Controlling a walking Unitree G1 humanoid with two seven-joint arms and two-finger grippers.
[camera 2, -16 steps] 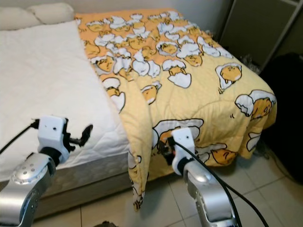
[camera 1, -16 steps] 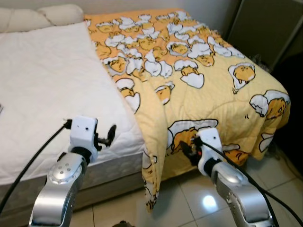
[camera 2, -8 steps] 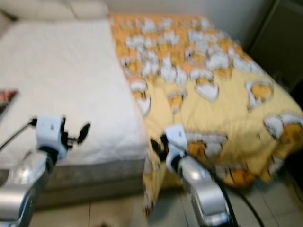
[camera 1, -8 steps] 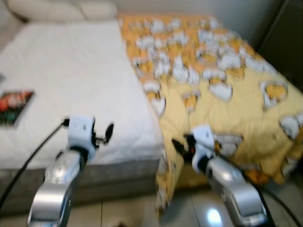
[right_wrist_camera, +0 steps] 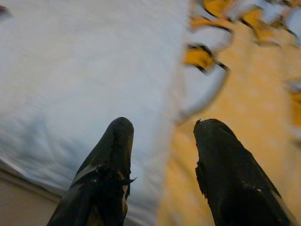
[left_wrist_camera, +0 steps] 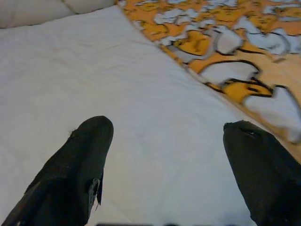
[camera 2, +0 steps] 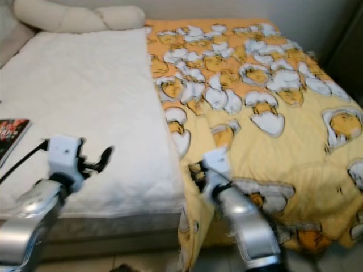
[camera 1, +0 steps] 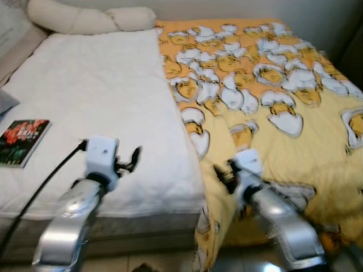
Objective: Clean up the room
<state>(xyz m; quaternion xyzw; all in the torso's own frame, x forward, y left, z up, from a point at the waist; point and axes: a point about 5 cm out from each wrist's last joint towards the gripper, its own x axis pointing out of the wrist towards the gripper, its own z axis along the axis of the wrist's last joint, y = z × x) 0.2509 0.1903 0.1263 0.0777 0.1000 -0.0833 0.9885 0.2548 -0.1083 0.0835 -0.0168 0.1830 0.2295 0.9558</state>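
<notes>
A yellow quilt printed with white egg cartoons covers the right half of the bed and hangs over its foot. The left half shows the bare white mattress pad. A dark book lies on the pad near its left edge. My left gripper is open, held over the pad's near edge; its fingers frame white fabric. My right gripper is open and empty at the quilt's left edge, where yellow meets white; its fingers are apart.
Cream pillows lie along the head of the bed. The grey bed base runs below the pad's near edge, with tiled floor beneath. A dark cabinet stands at the far right.
The camera has swung left, bringing the book and pillows into view. Both arms have moved, grippers open.
</notes>
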